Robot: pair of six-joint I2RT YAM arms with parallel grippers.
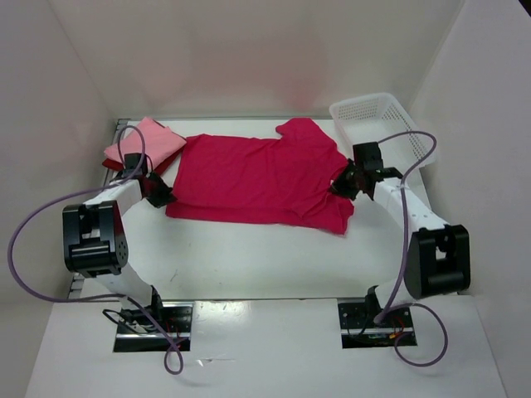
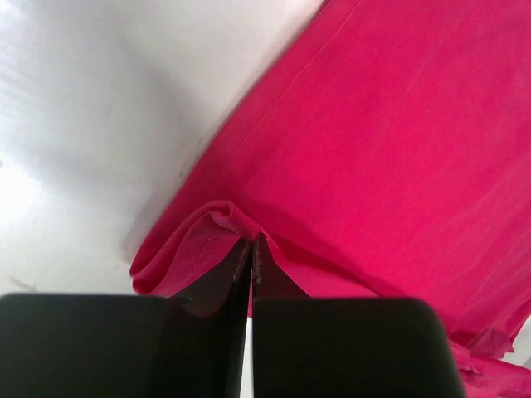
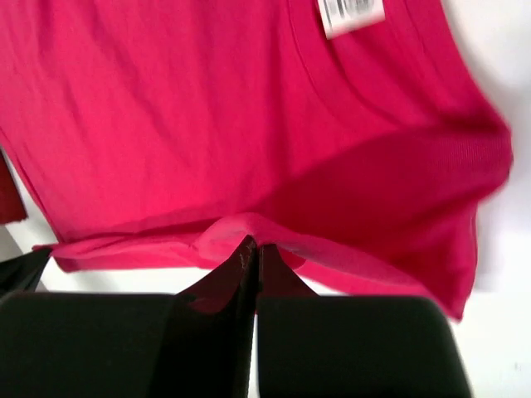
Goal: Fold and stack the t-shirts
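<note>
3 shirts: magenta t-shirt [image 1: 257, 178] centre, pinched tight by left gripper [image 2: 251, 245] and right gripper [image 3: 251, 247]; pink t-shirt [image 1: 148, 139] atop dark red t-shirt [image 1: 112, 164] upper left (1 basket [image 1: 377, 108]).

bare table [image 1: 249, 261] strip open along near edge; basket [image 1: 377, 108] crowding far right corner, pink shirt [image 1: 148, 139] blocking far left

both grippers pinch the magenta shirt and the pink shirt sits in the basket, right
No: top view shows the pink shirt on the table at far left, outside the basket. The left gripper and right gripper do pinch the magenta shirt.
</note>
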